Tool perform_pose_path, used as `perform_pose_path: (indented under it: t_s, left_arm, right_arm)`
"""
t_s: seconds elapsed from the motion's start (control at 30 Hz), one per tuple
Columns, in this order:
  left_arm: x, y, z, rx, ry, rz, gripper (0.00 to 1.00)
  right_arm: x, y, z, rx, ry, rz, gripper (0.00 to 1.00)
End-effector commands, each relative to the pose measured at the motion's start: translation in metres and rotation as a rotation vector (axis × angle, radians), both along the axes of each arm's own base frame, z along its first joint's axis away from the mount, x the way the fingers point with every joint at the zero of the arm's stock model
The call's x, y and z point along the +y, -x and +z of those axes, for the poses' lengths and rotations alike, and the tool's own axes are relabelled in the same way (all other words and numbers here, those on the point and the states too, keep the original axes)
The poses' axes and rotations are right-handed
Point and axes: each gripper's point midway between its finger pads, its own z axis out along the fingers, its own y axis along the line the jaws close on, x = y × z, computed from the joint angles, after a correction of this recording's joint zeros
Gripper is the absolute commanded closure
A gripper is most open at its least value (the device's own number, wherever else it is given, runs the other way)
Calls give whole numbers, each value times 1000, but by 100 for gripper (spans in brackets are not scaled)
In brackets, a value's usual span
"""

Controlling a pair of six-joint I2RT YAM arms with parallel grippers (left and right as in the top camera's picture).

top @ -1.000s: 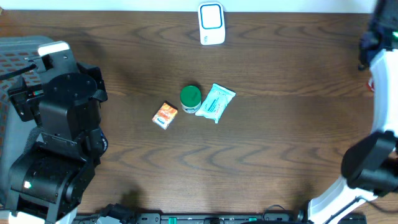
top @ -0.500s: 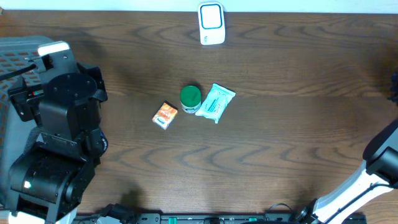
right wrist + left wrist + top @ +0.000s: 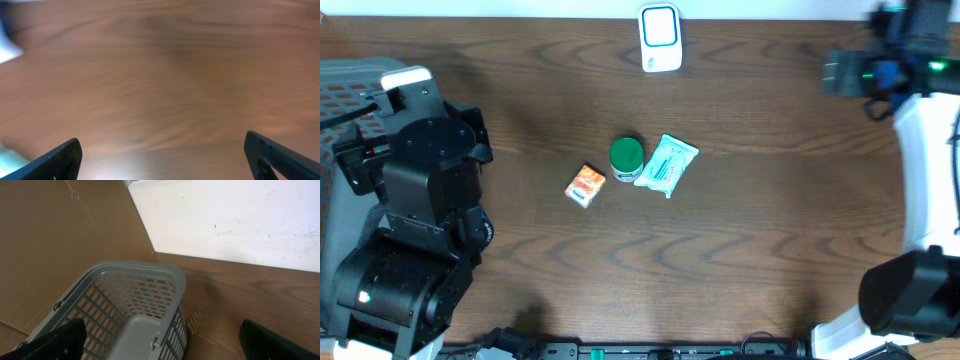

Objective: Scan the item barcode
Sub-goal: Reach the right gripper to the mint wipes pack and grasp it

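Three items lie mid-table in the overhead view: a small orange box, a green-lidded jar and a teal wipes packet. A white scanner with a blue face stands at the far edge. My right gripper hovers at the far right, well away from the items. In the right wrist view it is open over bare, blurred wood, holding nothing. My left gripper is open and empty above the grey basket.
The grey basket sits at the table's left end, under the left arm. Brown cardboard and a white wall stand behind it. The right arm's white link runs along the right edge.
The right arm swung out past the right edge and came back in at the far right corner, its gripper now pointing left. The left arm and the items have not moved.
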Motion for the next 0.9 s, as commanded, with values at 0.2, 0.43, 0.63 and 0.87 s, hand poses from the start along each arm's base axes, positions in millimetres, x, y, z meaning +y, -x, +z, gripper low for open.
perform_pose_path:
  t_s: [0.2,0.43,0.63,0.87]
  left_arm:
    - [2,1,2,-12,10,11,2]
    - [2,1,2,-12,10,11,2]
    - [2,1,2,-12,10,11,2]
    - [2,1,2,-12,10,11,2]
  right_arm:
    - [163,67,-65,350,-331,393,1]
    - [191,76,-134,619,-564,276,1]
    - [197,83,-178,784,-598,90,1]
    - [214,78,-207,847,-626,-96,1]
